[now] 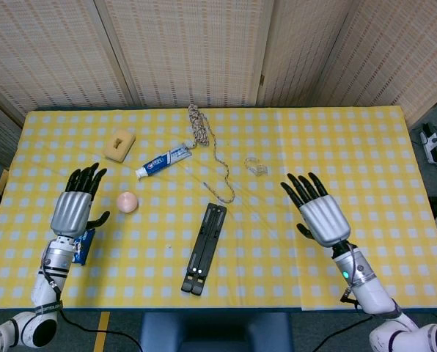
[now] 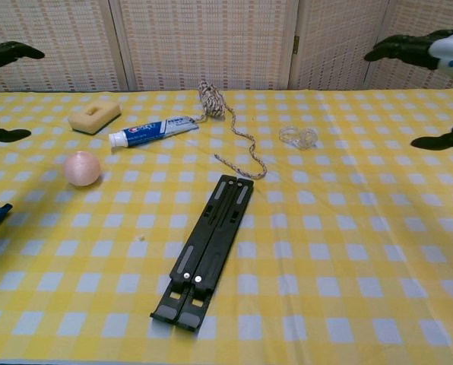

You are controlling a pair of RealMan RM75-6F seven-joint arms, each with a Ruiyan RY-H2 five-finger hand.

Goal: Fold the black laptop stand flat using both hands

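Observation:
The black laptop stand (image 1: pixel 205 247) (image 2: pixel 206 249) lies flat and closed on the yellow checked table, a narrow bar running from near front to centre. Neither hand touches it. My left hand (image 1: pixel 76 207) hovers far to its left with fingers spread, holding nothing; only its dark fingertips (image 2: pixel 6 52) show at the chest view's left edge. My right hand (image 1: pixel 319 213) is raised well to the right of the stand, fingers spread and empty; its fingertips (image 2: pixel 405 48) show at the chest view's top right.
A pink ball (image 1: pixel 127 202) (image 2: pixel 82 168), a blue packet (image 1: pixel 82 246), a toothpaste tube (image 1: pixel 164 160) (image 2: pixel 152 131), a tan sponge (image 1: pixel 119 144) (image 2: pixel 94 116), a braided cord (image 1: pixel 210 152) (image 2: pixel 230 135) and a small clear item (image 1: pixel 256 165) (image 2: pixel 298 137) lie on the table.

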